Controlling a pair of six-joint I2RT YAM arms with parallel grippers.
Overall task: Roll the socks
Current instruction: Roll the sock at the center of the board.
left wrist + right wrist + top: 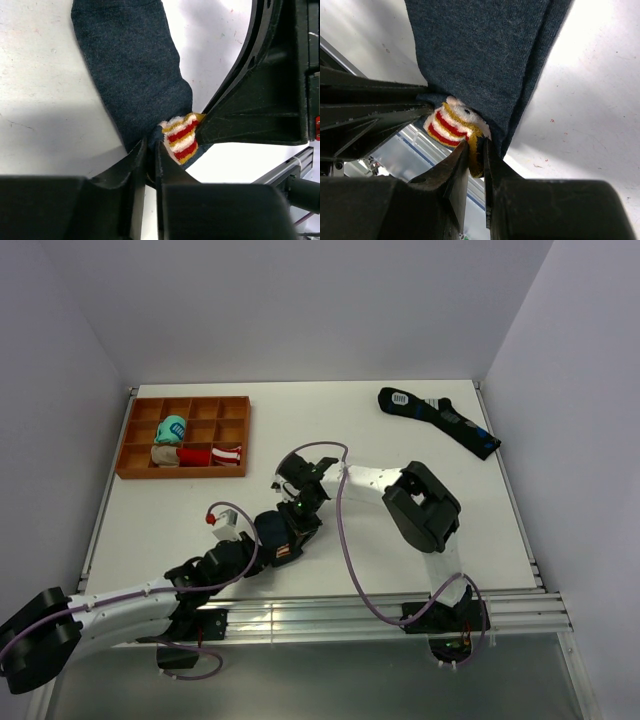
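**Entry: sock rolling, opening turn**

1. Socks (135, 65). This was a dark navy pair lying flat on the table (500, 530), to the right of the tray (128, 445) and nearer the arm bases than it. In the overhead view we found them largely in view between the two grippers. A striped patch (182, 137) of red, white and yellow marked the end both grippers had reached. That end was bunched and the rest lay unrolled.
2. Left gripper (150, 149). Its jaws were nearly together, pinching the navy edge just beside the patch.
3. Right gripper (476, 150). Its jaws were likewise drawn to a slit, nipping the yellow rim of the patch, tip to tip with the left gripper.
4. Long sock (440, 420). It lay well to the right of the tray, towards the far edge, apart from the work.
5. Tray contents. It held a teal bundle (171, 428), a beige bundle (163, 455) and a red-and-white bundle (218, 454).

Step in hand, as we judged it: the patch end was seized for the first turn, and nothing was rolled yet.

Next move, in our judgement: the left grip had to hold while the right one opened. The left gripper would need to stay steady, since so thin a pinch could slip or skew the roll.
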